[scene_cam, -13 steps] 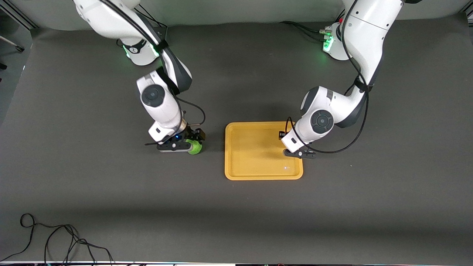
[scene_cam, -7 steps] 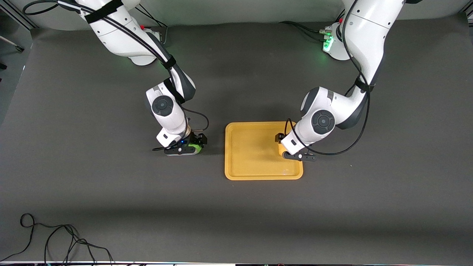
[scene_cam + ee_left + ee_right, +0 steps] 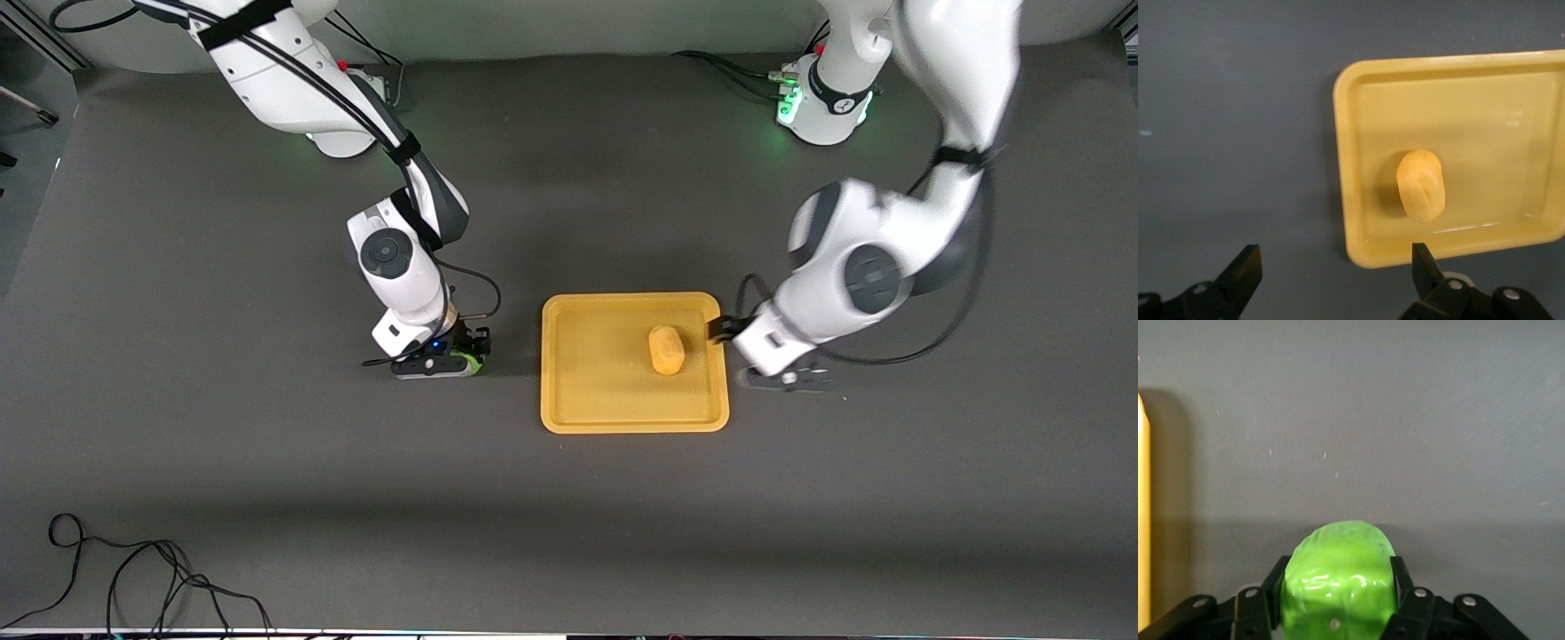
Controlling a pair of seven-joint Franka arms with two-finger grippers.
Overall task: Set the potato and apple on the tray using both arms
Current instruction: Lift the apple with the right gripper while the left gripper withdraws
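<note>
the right gripper (image 3: 462, 360) pinches the apple (image 3: 1338, 577) low over the mat just beside the tray (image 3: 569, 391), toward the right arm's end of the table, so the fruit could slip from that narrow hold or clip the raised rim if carried across too low. the potato (image 3: 666, 348) lies in the tray toward the left arm's end, leaving bare floor for the apple. the left gripper (image 3: 1331, 273) hangs spread and empty over the mat just off the tray, and only a cable (image 3: 133, 578) lies well apart.
</note>
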